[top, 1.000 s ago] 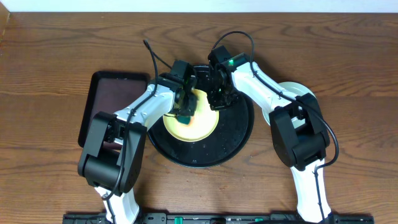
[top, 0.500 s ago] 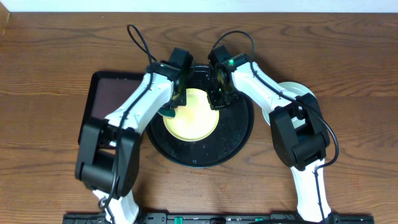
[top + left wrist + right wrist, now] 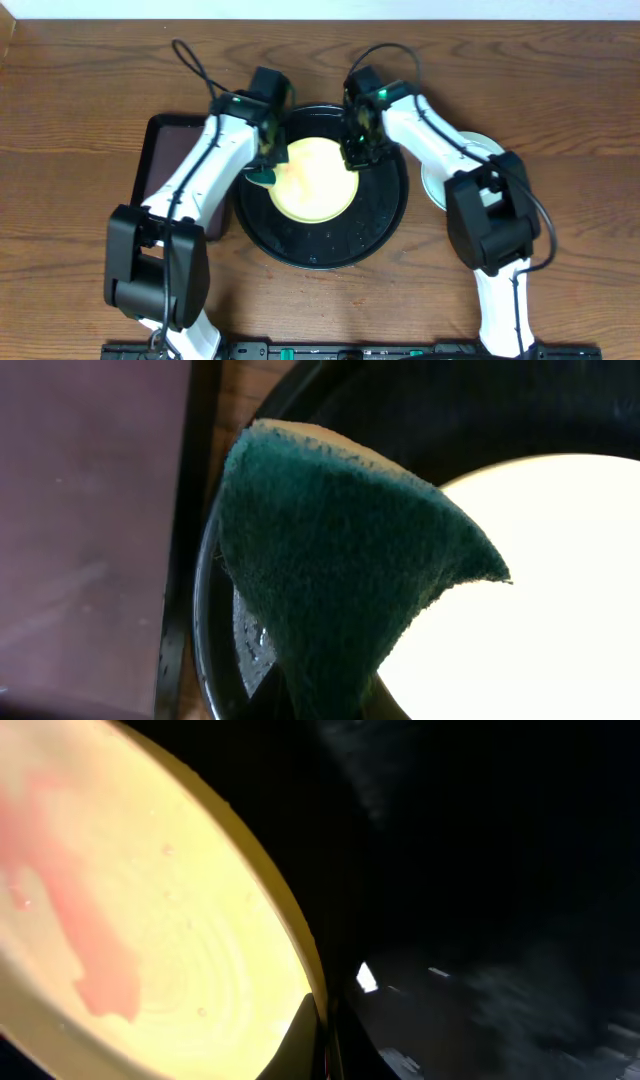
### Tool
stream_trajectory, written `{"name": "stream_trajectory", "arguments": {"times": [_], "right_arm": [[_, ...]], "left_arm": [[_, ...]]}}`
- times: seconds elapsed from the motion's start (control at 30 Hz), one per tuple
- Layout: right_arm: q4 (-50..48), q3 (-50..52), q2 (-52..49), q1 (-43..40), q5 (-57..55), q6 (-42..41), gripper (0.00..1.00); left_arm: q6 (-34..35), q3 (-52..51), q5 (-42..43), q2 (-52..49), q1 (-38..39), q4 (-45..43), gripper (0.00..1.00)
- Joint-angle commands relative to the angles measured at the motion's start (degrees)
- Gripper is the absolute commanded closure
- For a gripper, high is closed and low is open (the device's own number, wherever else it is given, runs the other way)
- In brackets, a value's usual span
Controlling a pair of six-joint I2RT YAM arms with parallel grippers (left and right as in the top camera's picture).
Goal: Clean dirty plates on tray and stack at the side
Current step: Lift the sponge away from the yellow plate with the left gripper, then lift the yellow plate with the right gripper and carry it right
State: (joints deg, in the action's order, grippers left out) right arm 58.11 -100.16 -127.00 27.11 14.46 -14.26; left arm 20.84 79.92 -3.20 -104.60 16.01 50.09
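The pale yellow plate [image 3: 312, 182] lies on the round black tray [image 3: 380, 225]. My right gripper [image 3: 356, 152] is shut on the plate's far right rim. The right wrist view shows the plate [image 3: 190, 890] with a red-orange streak [image 3: 85, 940], and my fingers [image 3: 322, 1035] pinching its edge. My left gripper [image 3: 266, 160] is shut on a dark green sponge [image 3: 261, 178], held over the tray's left rim beside the plate. The sponge [image 3: 340, 560] fills the middle of the left wrist view. A pale mint-blue plate [image 3: 482, 150] lies right of the tray, partly hidden by my right arm.
A small rectangular dark-brown tray [image 3: 165, 165] lies just left of the black tray, and it shows in the left wrist view [image 3: 90, 530]. Water drops glint on the black tray's floor [image 3: 330, 240]. The wooden table [image 3: 80, 80] extends on all sides.
My left gripper has carried the sponge leftward off the yellow plate's middle to the tray's left rim. My right gripper stays on the plate's rim and has shifted slightly away.
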Motion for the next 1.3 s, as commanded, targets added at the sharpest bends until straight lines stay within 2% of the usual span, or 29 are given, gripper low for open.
{"name": "stream_trajectory", "arguments": {"times": [0.0,0.43,0.67,0.9,1.27], "right_arm": [[0.5,-0.1,5.4,-0.9,-4.7,1.8,0.99],[3.7,-0.1,19.2,2.8,-26.8,2.3,0.99],[5.4,-0.1,25.6,6.9,-42.6,1.0,0.99],[7.7,-0.1,26.3,15.2,-62.7,-2.6,0.99],[10.1,-0.1,26.3,22.4,-75.9,-11.4,0.99]], "left_arm": [[0.5,1.2,5.6,0.6,-2.1,-0.5,0.93],[0.5,1.2,5.6,0.6,-2.4,-1.7,0.93],[0.5,1.2,5.6,0.6,-2.4,-2.2,0.93],[0.5,1.2,5.6,0.6,-2.4,-2.2,0.93],[0.5,1.2,5.6,0.5,-2.4,-2.2,0.93]]}}
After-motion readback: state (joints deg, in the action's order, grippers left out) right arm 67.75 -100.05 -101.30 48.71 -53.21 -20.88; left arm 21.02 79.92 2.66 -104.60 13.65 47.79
